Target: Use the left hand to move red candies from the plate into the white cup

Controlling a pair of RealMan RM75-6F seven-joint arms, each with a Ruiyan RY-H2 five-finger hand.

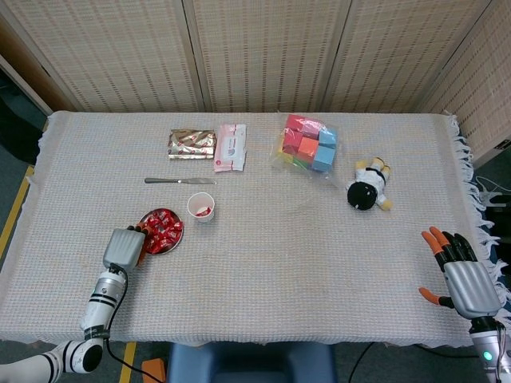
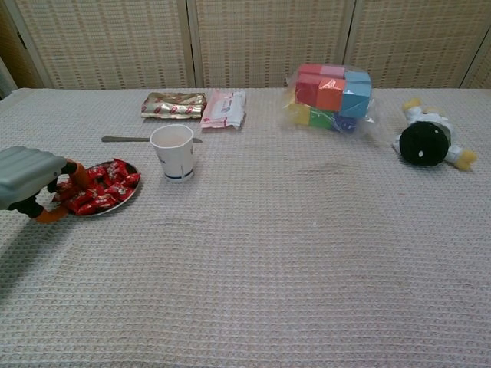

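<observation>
Over at the left edge of the desk (image 1: 263, 263), the left hand (image 1: 124, 246) reaches into the near side of the plate (image 2: 127, 198), fingers curled down among the red candies (image 2: 103, 188). The back of the hand hides its fingertips from above, and from the chest view I cannot tell whether a candy is actually pinched. Its wrist is cut off at that view's left border. Just right of the plate stands the white cup (image 2: 173, 151), upright, with something red at its bottom in the head view. Behind these lie a knife (image 1: 179, 181), a gold packet (image 1: 192, 144) and a pink-and-white packet (image 1: 230, 147). Further right sits a bag of coloured blocks (image 1: 306, 144), then a black-and-white plush toy (image 1: 367, 188) on its side. Wide bare cloth fills the near middle of the desk. At the far right, close to the fringed edge, the right hand (image 1: 463, 275) lies spread, holding nothing.
</observation>
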